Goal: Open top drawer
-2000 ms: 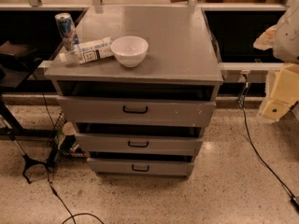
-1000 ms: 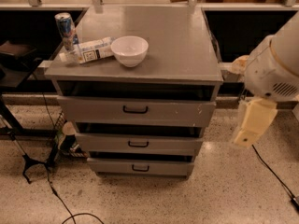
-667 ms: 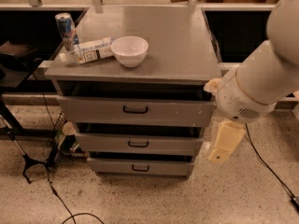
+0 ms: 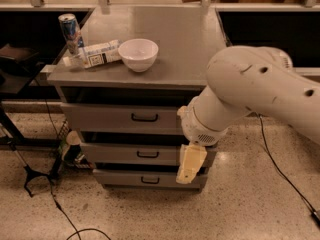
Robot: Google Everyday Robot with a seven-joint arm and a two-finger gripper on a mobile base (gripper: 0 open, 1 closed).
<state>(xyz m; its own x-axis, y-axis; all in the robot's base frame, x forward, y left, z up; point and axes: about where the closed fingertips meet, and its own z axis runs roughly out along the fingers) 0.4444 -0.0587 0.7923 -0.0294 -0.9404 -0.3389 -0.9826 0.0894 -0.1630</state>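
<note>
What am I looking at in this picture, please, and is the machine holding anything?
The big white shape is the robot's single arm; the pale yellow piece at its end is the gripper, hanging before the right ends of the two lower drawers, with nothing visibly held. The one camera looks down at a grey cabinet from the front. On top are a white bowl, a drink can and a white carton lying flat. The top drawer is what it should open.

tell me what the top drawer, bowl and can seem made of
The top drawer: likely painted metal, matte grey, thin flat front. The bowl: glossy white, ceramic or plastic; can't tell which. The can: probably aluminium, shiny printed wall. The gripper, pale and plastic-looking, hangs before the lower drawers, toward their right end.
</note>
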